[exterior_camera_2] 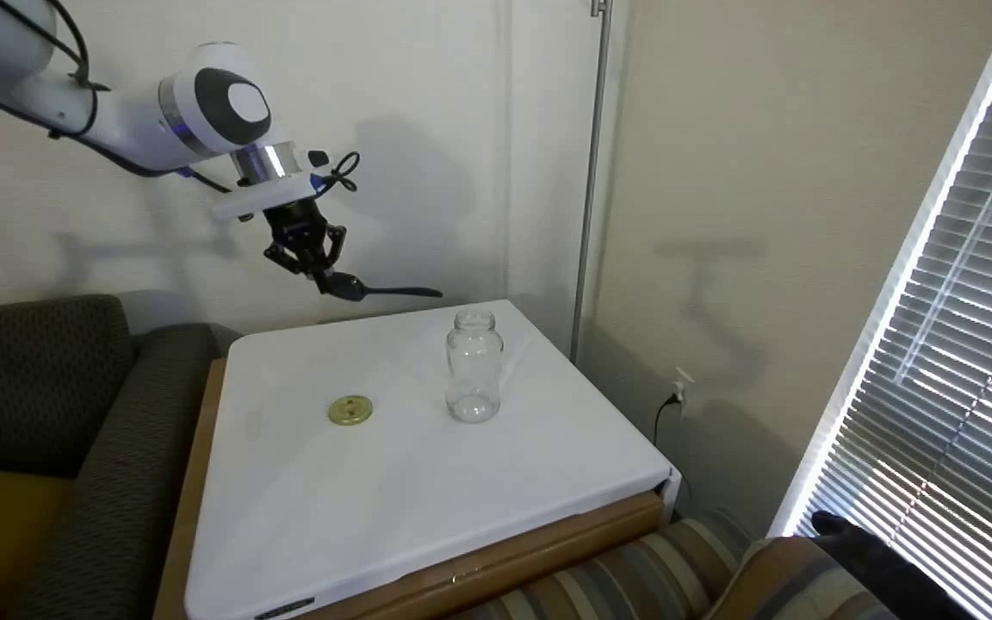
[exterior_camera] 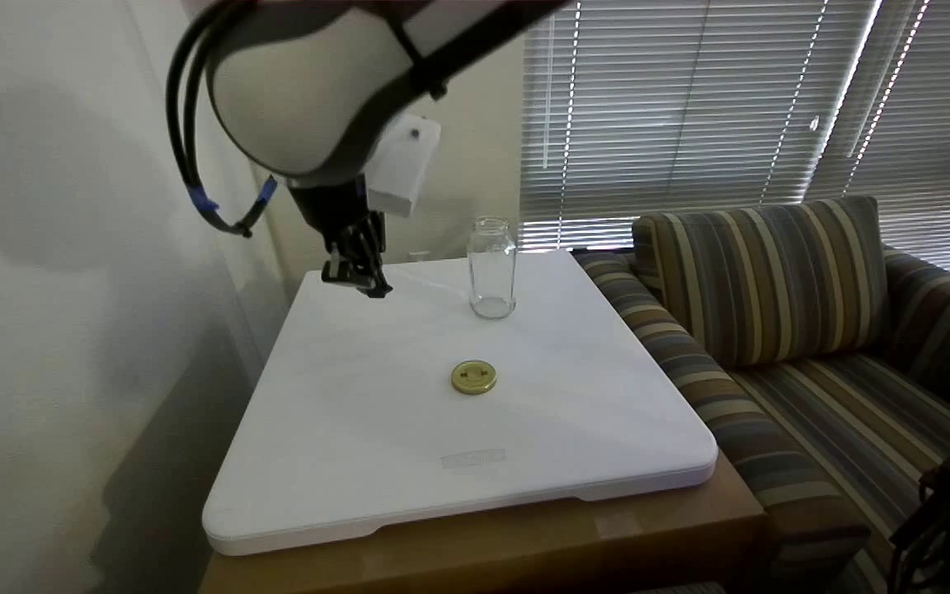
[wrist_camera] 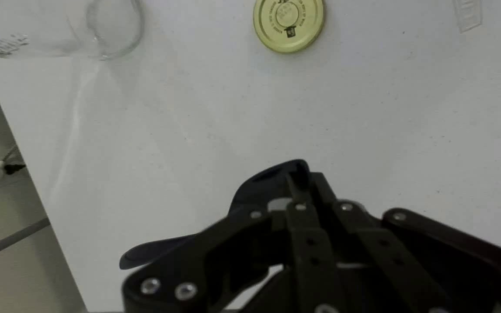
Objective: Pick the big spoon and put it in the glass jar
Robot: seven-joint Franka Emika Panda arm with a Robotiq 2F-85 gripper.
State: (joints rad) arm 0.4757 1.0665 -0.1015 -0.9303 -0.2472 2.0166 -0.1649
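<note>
The big spoon is black. In an exterior view its bowl (exterior_camera_2: 345, 287) is at my gripper (exterior_camera_2: 322, 275) and its handle points sideways, roughly level, toward the jar's side. In the wrist view the bowl (wrist_camera: 259, 191) shows at the fingertips (wrist_camera: 309, 180), and the handle end sticks out at lower left. My gripper is shut on the bowl's edge and holds the spoon above the table. In an exterior view the gripper (exterior_camera: 366, 280) shows dark, and I cannot tell the spoon from it. The clear glass jar (exterior_camera: 491, 268) stands upright and open, apart from the spoon. It also shows in the other views (exterior_camera_2: 474, 370) (wrist_camera: 59, 26).
A flat yellowish round lid (exterior_camera: 473, 377) lies on the white table (exterior_camera: 343, 429) near the jar. A striped sofa (exterior_camera: 759, 280) stands against one table side, a wall (exterior_camera: 46, 330) along another. A metal pole (exterior_camera_2: 592, 189) stands behind the table corner.
</note>
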